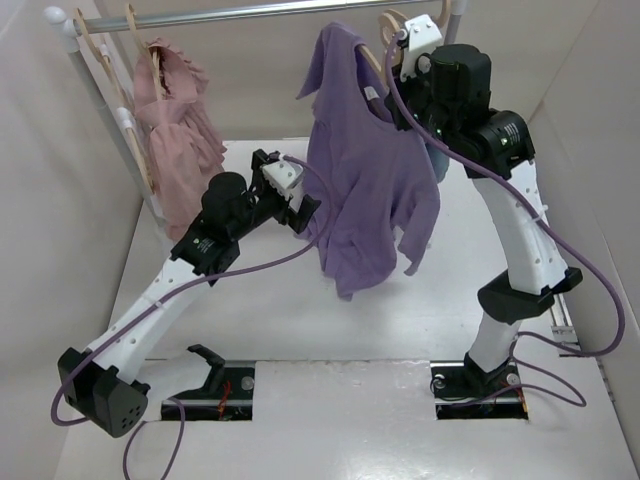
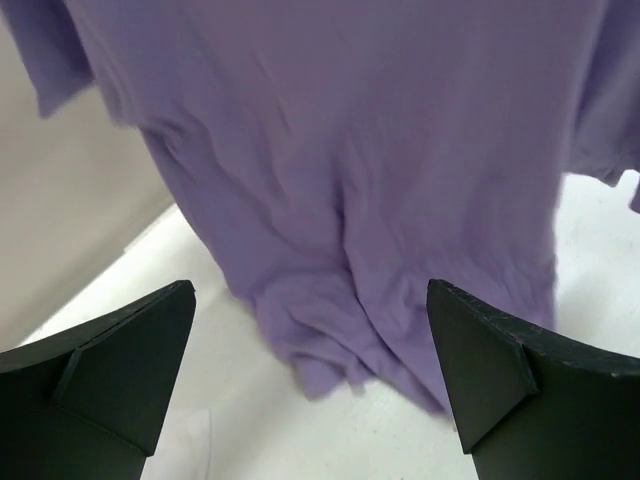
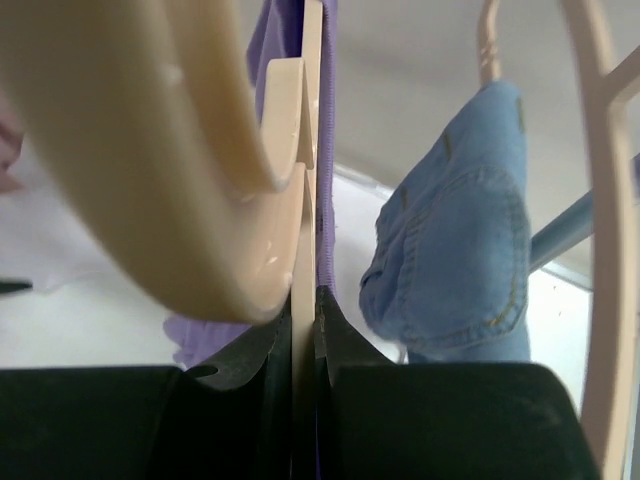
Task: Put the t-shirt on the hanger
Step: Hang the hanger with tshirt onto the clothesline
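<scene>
The lavender t-shirt (image 1: 365, 170) hangs draped over the pale-beige hanger (image 1: 372, 57), held up high near the rail. My right gripper (image 1: 400, 75) is shut on the hanger (image 3: 305, 250), with a strip of purple fabric (image 3: 325, 150) beside the jaws. My left gripper (image 1: 305, 212) is open and empty, just left of the shirt's lower body. In the left wrist view the shirt (image 2: 400, 180) fills the space ahead between the two open fingers (image 2: 120, 360), and its hem droops to the table.
A metal rail (image 1: 250, 12) runs across the back on a white post. A pink ruffled garment (image 1: 178, 130) hangs at its left on another hanger. A blue denim cloth (image 3: 460, 250) hangs behind the right gripper. Beige hangers (image 3: 600, 200) hang close by.
</scene>
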Available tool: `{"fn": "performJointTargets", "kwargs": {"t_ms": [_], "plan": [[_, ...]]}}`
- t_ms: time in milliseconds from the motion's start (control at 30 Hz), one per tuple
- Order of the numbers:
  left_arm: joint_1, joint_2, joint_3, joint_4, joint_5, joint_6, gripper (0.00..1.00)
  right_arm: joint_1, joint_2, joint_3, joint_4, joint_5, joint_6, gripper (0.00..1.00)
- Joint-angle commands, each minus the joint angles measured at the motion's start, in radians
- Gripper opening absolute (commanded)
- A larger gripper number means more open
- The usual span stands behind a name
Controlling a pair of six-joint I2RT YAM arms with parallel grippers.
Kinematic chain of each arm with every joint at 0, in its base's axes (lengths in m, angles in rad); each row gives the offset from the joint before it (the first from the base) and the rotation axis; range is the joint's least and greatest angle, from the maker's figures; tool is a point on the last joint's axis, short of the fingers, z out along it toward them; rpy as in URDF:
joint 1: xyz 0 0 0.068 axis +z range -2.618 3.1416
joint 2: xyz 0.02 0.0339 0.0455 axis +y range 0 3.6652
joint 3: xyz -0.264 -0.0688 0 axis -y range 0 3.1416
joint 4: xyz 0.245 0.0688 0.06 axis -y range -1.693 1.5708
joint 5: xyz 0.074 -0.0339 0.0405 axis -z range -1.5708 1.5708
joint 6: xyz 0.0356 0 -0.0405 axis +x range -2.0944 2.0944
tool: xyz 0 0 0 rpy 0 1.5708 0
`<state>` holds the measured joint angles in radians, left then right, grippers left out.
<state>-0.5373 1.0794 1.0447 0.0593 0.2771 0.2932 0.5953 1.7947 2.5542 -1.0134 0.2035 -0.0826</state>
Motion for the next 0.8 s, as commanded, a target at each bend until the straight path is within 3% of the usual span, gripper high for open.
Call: {"fn": "performJointTargets", "kwargs": {"t_ms": [0, 133, 767], "plan": [[-0.004, -0.021, -0.009, 0.011, 0.01, -0.023, 1.0, -0.018, -0.026, 0.032, 0.284, 0.049, -0.009, 0.0], [-0.004, -0.05, -0.046, 0.022, 0.01, -0.023, 1.0, -0.028, 0.018, 0.032, 0.407, 0.076, 0.0, 0.0], [-0.004, -0.11, -0.14, 0.073, -0.01, -0.023, 1.0, -0.084, 0.206, 0.032, 0.674, 0.054, 0.08, 0.0]]}}
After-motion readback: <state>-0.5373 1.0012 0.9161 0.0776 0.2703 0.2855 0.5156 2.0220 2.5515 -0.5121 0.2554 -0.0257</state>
